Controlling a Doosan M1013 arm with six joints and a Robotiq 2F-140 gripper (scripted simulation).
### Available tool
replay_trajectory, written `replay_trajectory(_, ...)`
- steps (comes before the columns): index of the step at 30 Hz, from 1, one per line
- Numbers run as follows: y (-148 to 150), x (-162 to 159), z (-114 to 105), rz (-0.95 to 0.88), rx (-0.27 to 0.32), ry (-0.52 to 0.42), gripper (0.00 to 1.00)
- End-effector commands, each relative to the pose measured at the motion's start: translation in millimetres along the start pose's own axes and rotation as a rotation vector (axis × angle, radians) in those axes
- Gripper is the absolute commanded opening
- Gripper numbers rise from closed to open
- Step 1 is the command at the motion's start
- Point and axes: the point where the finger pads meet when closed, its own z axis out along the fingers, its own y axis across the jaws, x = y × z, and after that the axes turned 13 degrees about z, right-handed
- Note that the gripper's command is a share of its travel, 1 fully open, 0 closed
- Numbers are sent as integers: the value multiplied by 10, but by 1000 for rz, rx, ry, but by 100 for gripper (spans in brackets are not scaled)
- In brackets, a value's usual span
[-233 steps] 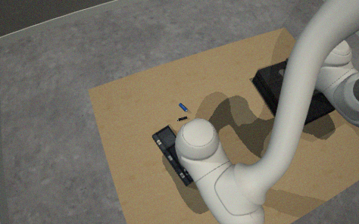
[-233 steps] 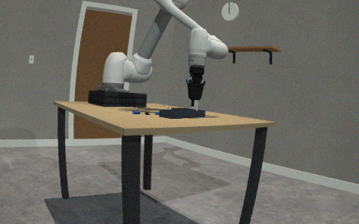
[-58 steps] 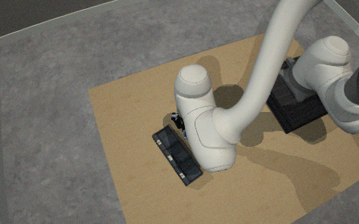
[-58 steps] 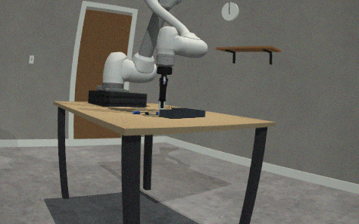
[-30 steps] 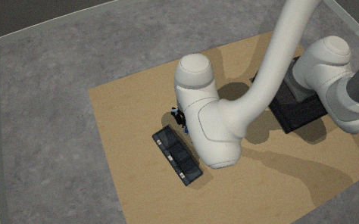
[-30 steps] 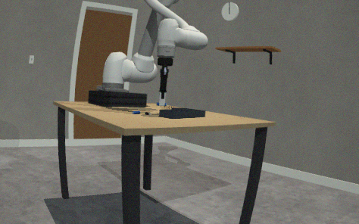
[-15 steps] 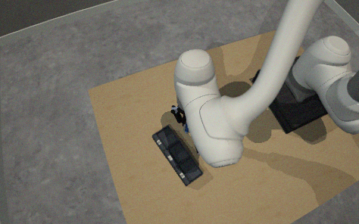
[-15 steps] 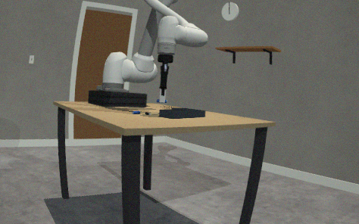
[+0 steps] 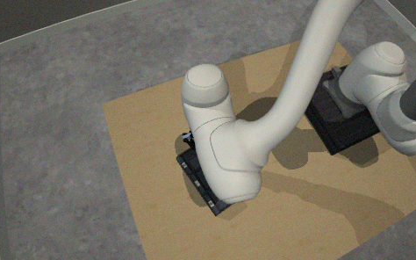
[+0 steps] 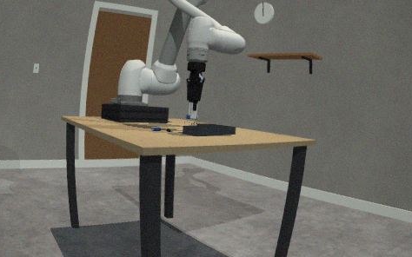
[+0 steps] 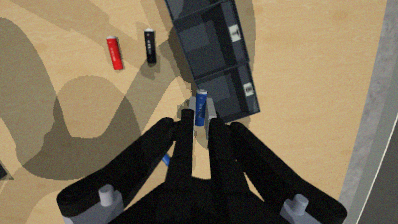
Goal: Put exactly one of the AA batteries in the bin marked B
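My gripper [image 11: 200,106] is shut on a blue AA battery [image 11: 200,106] and holds it above the table, lying roughly level between the fingers. It hangs just beside the near end of a dark row of bins [image 11: 215,55], next to the end compartment, bin B [image 11: 227,92]. A red battery [image 11: 115,53] and a black battery [image 11: 150,46] lie on the table left of the bins. Another small blue item [image 11: 166,160] lies on the table, partly hidden under my fingers. In the top view the arm hides most of the gripper [image 9: 189,138] and of the bins [image 9: 197,180].
The arm's dark base block [image 10: 135,112] stands at the back of the wooden table. The table's right edge [image 11: 370,100] runs close beyond the bins. A small blue item [image 10: 156,128] lies left of the bin row [image 10: 209,129].
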Motion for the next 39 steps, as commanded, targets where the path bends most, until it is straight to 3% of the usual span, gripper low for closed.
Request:
replay_trajectory(1, 209, 77, 1, -157, 5, 8, 5)
replay_trajectory(8, 365, 135, 1, -425, 5, 11, 5)
replay_trajectory(23, 355, 131, 1, -425, 5, 11, 5)
replay_trajectory(39, 353, 134, 281, -425, 5, 11, 5)
